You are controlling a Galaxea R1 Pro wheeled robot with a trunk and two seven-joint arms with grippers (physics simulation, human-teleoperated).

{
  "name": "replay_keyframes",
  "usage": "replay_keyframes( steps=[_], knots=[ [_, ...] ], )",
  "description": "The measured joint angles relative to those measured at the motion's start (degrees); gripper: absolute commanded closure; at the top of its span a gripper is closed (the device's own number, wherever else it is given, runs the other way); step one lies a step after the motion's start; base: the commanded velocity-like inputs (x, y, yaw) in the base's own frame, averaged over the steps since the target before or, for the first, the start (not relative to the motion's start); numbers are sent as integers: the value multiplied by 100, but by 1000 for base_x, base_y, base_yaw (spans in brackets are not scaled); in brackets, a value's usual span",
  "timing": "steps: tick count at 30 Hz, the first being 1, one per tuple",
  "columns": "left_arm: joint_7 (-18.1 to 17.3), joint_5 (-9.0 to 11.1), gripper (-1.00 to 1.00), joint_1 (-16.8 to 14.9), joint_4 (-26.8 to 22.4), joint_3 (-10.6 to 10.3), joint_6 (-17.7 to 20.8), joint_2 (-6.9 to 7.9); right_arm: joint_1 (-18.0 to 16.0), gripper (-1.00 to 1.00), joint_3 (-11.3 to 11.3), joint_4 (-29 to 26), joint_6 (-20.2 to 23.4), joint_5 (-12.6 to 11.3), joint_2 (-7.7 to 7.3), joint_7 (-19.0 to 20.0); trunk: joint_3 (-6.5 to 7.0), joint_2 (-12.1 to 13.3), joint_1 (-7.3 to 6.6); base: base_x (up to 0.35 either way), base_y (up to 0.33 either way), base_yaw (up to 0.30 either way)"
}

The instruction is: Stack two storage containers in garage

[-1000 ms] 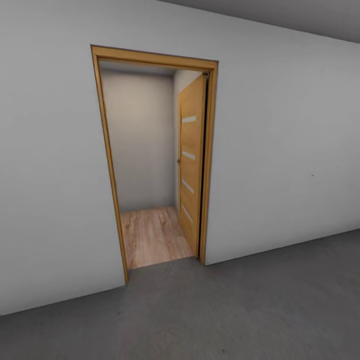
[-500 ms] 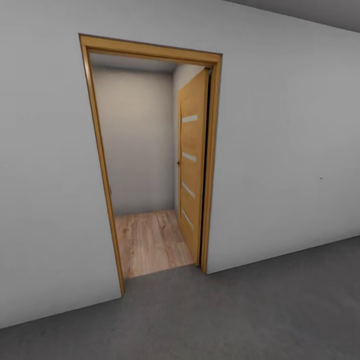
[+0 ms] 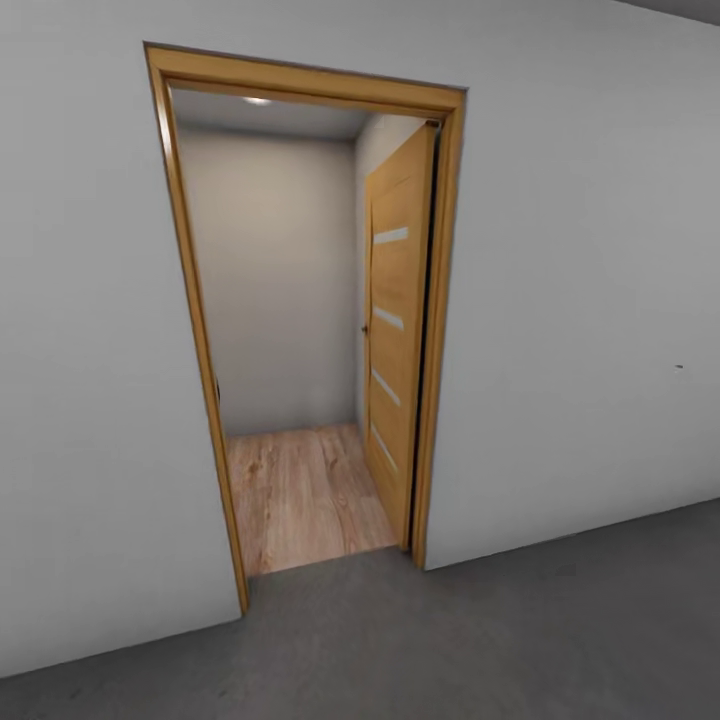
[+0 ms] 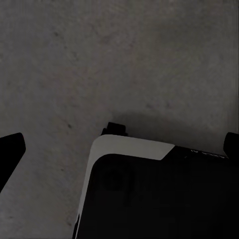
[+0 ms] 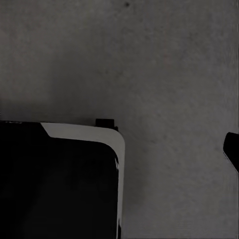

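Note:
The two storage containers are out of view. I stand on the garage's dark grey concrete floor (image 3: 520,640), facing a white-grey wall (image 3: 580,300) with a wood-framed doorway (image 3: 305,90). My left gripper (image 4: 122,149) hangs open over the floor with nothing between its black fingertips (image 4: 11,152). My right gripper (image 5: 119,149) also points down at the floor; one black fingertip (image 5: 233,149) shows at the picture's edge, and nothing is held.
A wooden door (image 3: 398,340) with frosted slits stands swung open inward on the doorway's right side. Beyond it lie light wood planks (image 3: 300,490) and a plain back wall. The robot's black-and-white base (image 4: 149,194) sits under both wrists.
The head camera has moved closer to the doorway, which now looks larger and fills more of the picture. A ceiling light inside has come into view.

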Motion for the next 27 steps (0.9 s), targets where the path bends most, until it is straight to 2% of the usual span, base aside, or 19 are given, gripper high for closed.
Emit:
replay_keyframes(
  steps=[10, 27],
  knots=[
    [4, -3, -100, 0, 0, 0, 0, -4, 0, -100, 0, 0, -6, 0, -3, -1, 0, 0, 0, 322, 0, 230],
    [0, -12, -100, -1, 1, -1, 0, -14, 1, -100, 59, 0, 11, 76, -20, 18, 0, 0, 0, 322, 0, 15]
  ],
)
